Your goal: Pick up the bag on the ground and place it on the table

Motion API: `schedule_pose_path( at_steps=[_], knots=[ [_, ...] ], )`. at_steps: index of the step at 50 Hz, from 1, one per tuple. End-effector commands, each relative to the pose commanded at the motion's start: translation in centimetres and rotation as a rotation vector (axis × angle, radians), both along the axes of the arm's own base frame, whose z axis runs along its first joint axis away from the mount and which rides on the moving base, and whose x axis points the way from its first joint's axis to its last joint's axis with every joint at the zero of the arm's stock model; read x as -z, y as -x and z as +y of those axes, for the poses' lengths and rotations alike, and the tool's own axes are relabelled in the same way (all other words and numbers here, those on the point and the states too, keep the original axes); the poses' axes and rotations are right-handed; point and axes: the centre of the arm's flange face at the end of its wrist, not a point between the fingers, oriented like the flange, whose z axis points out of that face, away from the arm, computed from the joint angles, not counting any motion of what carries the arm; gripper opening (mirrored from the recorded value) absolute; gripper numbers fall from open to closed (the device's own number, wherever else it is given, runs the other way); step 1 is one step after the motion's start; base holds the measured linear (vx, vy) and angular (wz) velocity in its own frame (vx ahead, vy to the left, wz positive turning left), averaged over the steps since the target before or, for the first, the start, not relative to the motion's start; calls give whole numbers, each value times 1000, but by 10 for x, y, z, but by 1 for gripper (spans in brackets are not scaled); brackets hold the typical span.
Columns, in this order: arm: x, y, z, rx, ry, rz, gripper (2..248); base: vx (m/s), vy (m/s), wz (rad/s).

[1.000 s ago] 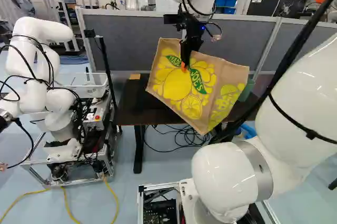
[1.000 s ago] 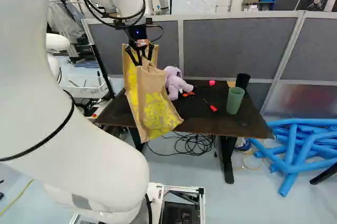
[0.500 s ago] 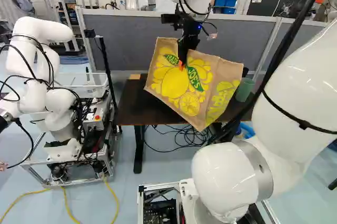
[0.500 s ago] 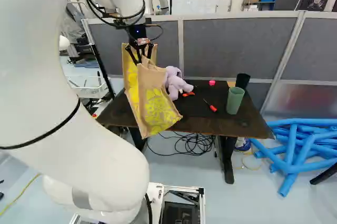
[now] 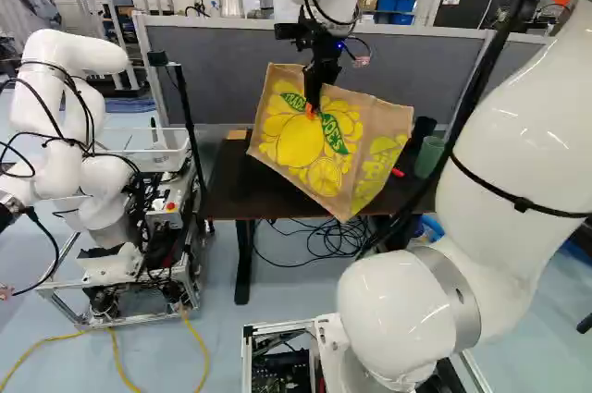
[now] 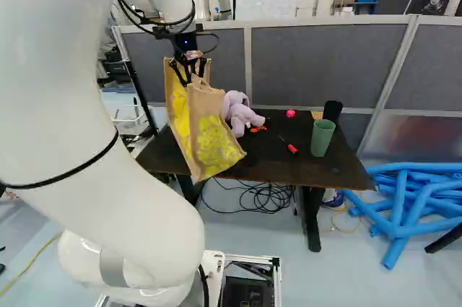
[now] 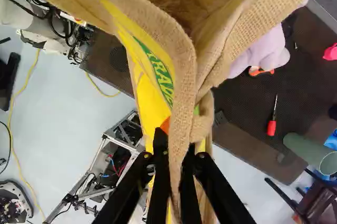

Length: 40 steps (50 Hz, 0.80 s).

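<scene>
In the left base view the gripper (image 5: 313,108) grips the upper edge of the tan bag (image 5: 301,148) with yellow fruit print, which hangs tilted in the air. The bag's near bottom corner hangs by the front edge of the dark table (image 6: 303,172) in the right base view. In the wrist view the gripper (image 7: 175,163) has both fingers closed on the burlap rim of the bag (image 7: 181,76), whose mouth gapes ahead of the fingers. The bag hides part of the tabletop.
On the table are a purple plush toy (image 6: 241,113), a red screwdriver (image 6: 291,148), a green cup (image 6: 322,138), a black cup (image 6: 333,110) and a pink object (image 6: 290,113). Behind runs a grey partition (image 6: 325,65). Another robot (image 5: 60,134) stands left; blue tubes (image 6: 404,206) lie right.
The arm has swung a little leftward in the base views, carrying the held bag with it. More of the tabletop and the black cup now show beside the bag in the left base view.
</scene>
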Motion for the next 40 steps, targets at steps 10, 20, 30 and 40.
schedule_pose_path(
  at_steps=[10,20,30,40],
  knots=[
    [0,-9,11,-22,1,-3,22,0,0,0],
    [0,-17,22,-43,1,-4,22,0,0,0],
    [0,-25,34,-64,0,-5,22,0,0,0],
    [-1,-33,45,-83,0,-8,22,0,0,0]
  ],
)
